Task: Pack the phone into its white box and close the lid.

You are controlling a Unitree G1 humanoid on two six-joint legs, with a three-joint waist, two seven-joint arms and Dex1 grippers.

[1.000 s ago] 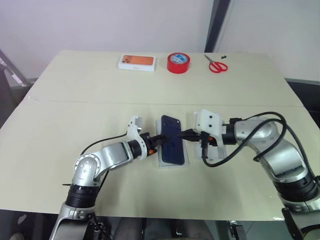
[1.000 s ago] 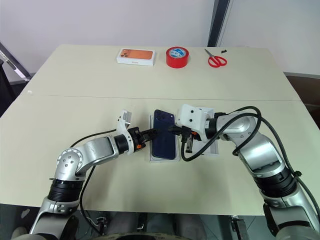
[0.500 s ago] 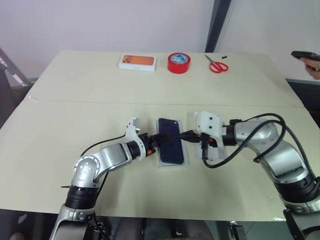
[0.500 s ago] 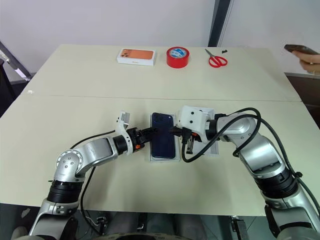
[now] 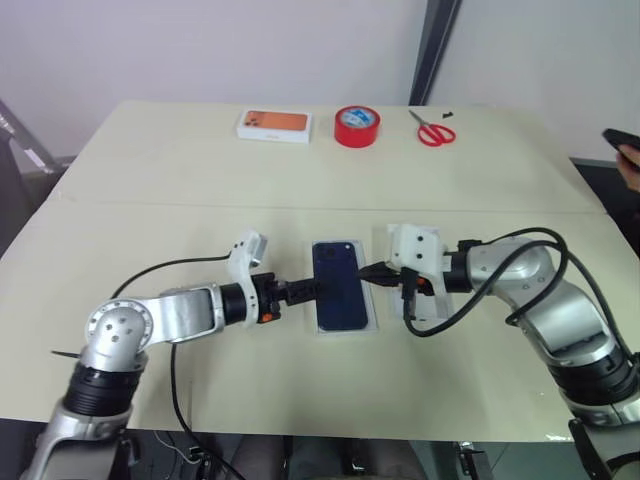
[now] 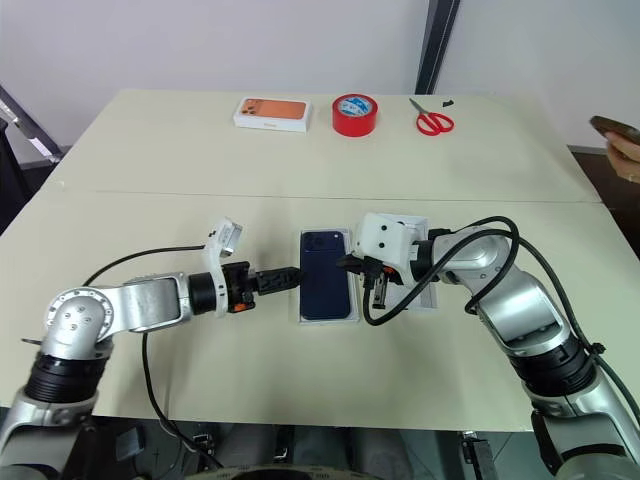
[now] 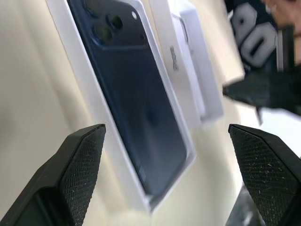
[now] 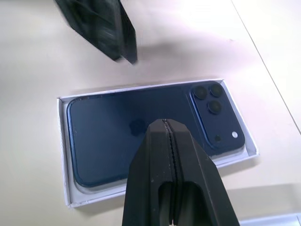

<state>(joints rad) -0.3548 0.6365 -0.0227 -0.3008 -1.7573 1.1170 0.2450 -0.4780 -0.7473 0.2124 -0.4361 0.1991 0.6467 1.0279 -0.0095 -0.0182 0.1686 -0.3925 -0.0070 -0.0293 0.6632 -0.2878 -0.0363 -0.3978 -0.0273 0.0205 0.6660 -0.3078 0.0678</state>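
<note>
The dark navy phone [image 5: 339,296] lies flat, camera side up, inside the white box [image 8: 63,150] at the middle of the table. My left gripper [image 5: 305,290] is open just off the box's left edge, pointing at it, with nothing between its fingers [image 7: 80,165]. My right gripper [image 8: 163,123] is shut and empty, its tip over the phone's right edge. A white cardboard piece [image 7: 188,56], apparently the lid, lies right of the box, mostly hidden beneath my right wrist.
At the table's far side stand a small orange-topped box [image 5: 274,124], a red tape roll [image 5: 357,126] and red scissors [image 5: 432,130]. A person's hand with a dark phone [image 5: 625,150] shows at the right edge.
My left gripper opened, let go of the phone and drew back to the left. The phone, tilted before, now lies flat in the box. The right gripper stayed put.
</note>
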